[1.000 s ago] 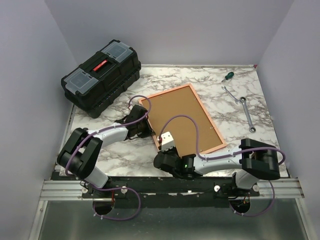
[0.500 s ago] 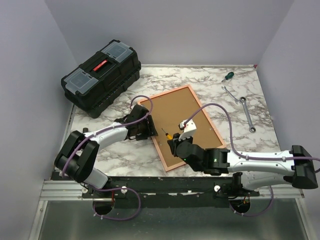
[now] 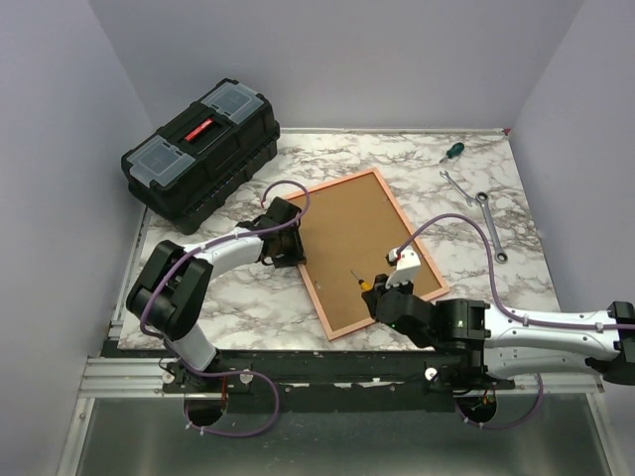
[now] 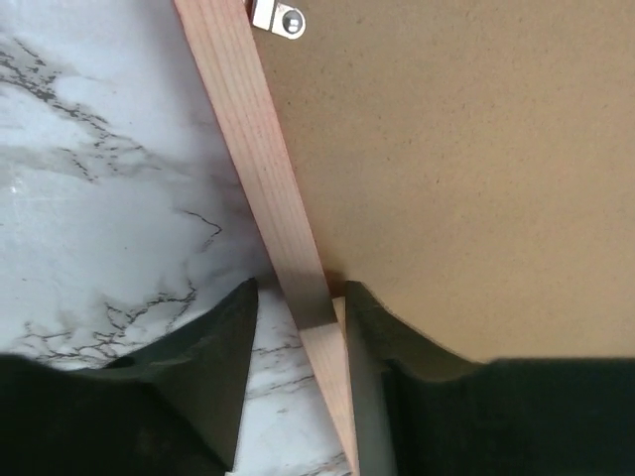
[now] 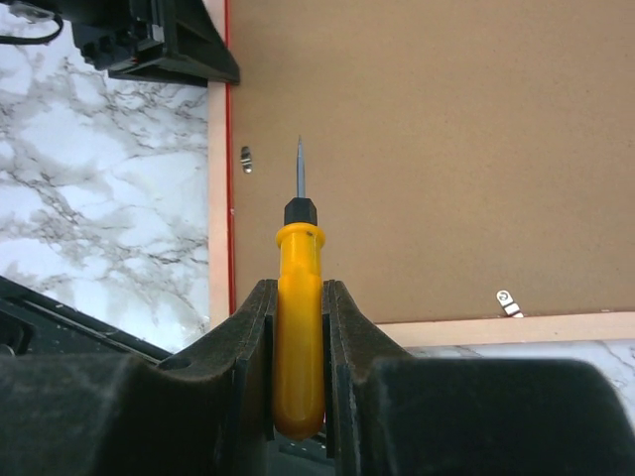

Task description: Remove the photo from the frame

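Unfastening the backing: left end effector, jaws apart, straddles the frame; right end effector, clamping a screwdriver, must next reach a clip.

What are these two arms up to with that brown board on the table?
A picture frame lies face down on the marble table, its brown backing board facing up. The left gripper sits open astride the frame's left rail. The right gripper holds a yellow screwdriver above the backing, tip pointing toward a small metal clip at the edge. The backing is not yet off, so the photo is hidden.
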Robot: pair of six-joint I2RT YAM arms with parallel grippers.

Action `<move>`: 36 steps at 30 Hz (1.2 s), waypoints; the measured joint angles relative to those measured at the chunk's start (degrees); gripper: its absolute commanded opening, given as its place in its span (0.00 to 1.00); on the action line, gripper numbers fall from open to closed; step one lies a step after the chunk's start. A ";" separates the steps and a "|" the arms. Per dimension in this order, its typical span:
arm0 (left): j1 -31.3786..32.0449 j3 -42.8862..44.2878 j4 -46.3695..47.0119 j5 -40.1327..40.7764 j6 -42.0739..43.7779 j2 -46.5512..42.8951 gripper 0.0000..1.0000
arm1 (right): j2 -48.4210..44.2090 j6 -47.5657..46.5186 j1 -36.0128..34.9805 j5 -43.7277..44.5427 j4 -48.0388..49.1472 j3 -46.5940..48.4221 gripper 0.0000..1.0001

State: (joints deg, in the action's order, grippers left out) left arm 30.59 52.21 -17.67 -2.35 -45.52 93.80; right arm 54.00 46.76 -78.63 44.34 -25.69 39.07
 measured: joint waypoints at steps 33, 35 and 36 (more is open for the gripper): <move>-3.45 0.11 -1.95 -3.56 -1.22 -9.35 0.68 | 24.24 -3.19 3.19 -5.29 10.36 4.59 0.00; -3.65 3.61 -1.70 -3.61 0.02 -5.18 0.65 | 26.91 -4.42 4.68 -5.88 12.35 6.43 0.00; -3.78 4.76 -1.75 -3.56 0.52 -3.37 0.62 | 28.00 -4.87 5.44 -6.16 13.25 7.19 0.00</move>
State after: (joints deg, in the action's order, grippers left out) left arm 26.81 56.97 -19.42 -5.91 -44.99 90.43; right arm 82.00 41.89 -73.19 38.17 -12.45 46.26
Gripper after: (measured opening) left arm 0.683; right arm 0.234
